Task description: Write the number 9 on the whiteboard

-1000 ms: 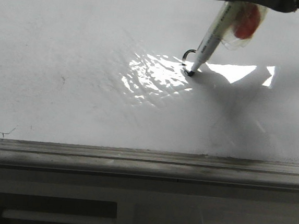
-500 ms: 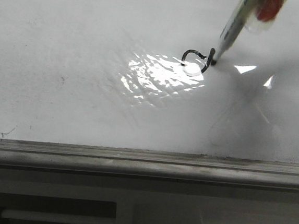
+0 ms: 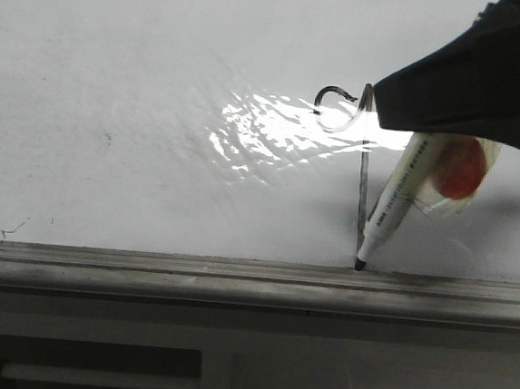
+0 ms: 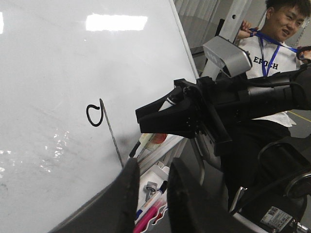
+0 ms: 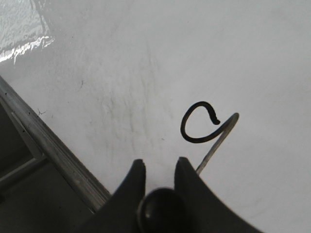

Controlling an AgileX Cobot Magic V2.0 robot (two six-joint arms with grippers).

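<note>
**Stem of the 9 reaches the ledge; marker tip on the board**

White and glossy, the whiteboard (image 3: 116,73) fills the front view, with a wrinkled glare patch (image 3: 265,131) near its middle and a grey metal ledge (image 3: 144,271) along its near edge. Faint smudges and a small stray mark (image 3: 7,227) sit close to the ledge on the left.

The number 9 (image 3: 364,167) lies right of centre: a small curled hook at the glare patch, joined to a long straight stem running down to the ledge. The hook does not fully close.

The right gripper (image 3: 449,111) is clamped on a white marker pen (image 3: 396,202) carrying a red taped blob (image 3: 458,171). The pen slants down and left from the fingers; its dark tip touches the board at the foot of the stem, just above the ledge. The hook lies well apart from the tip, level with the gripper body.

In the right wrist view the fingers (image 5: 131,187) close around the pen's dark round end (image 5: 161,206); the tip is hidden.

The left gripper (image 4: 148,194) holds nothing, its fingers slightly parted, off the board. The lower parts of its fingers are cut off by the frame.
</note>
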